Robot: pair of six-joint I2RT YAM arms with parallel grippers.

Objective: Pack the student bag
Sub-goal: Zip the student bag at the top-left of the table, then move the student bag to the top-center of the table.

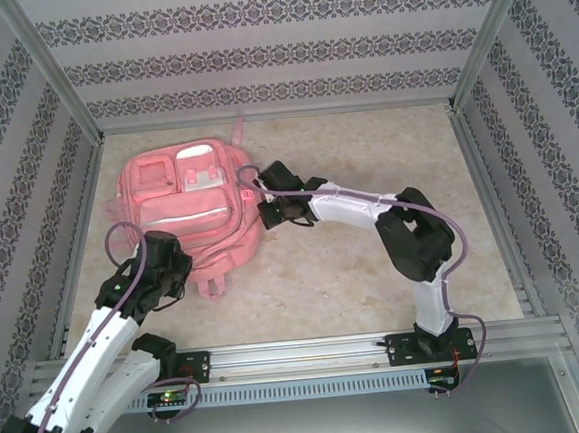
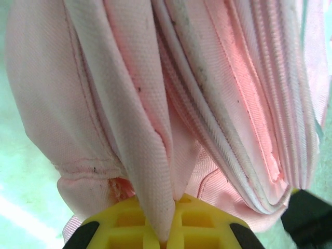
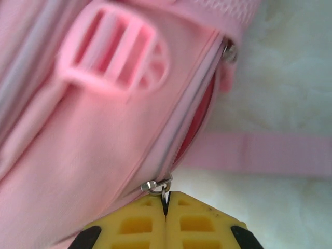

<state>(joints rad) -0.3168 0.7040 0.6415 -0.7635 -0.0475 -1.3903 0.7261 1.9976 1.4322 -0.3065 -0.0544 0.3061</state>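
Observation:
The student bag [image 1: 190,206], a large pink backpack with white trim, lies flat at the left of the table. At its near left corner my left gripper [image 1: 162,259] is shut on a fold of the bag's pink fabric [image 2: 155,171], pinched between the yellow fingers [image 2: 205,225]. On the bag's right edge my right gripper [image 1: 265,193] is shut on the metal zipper pull [image 3: 162,188], held between its yellow fingers [image 3: 199,223]. The zip [image 3: 199,111] stands partly open above the pull, red lining showing inside. A pink buckle [image 3: 116,54] sits on the bag's side.
A pink strap [image 3: 259,154] lies across the pale tabletop [image 1: 373,260] to the right of the bag. Patterned walls [image 1: 276,47] enclose the table on three sides. A metal rail [image 1: 310,355] runs along the near edge, by the arm bases.

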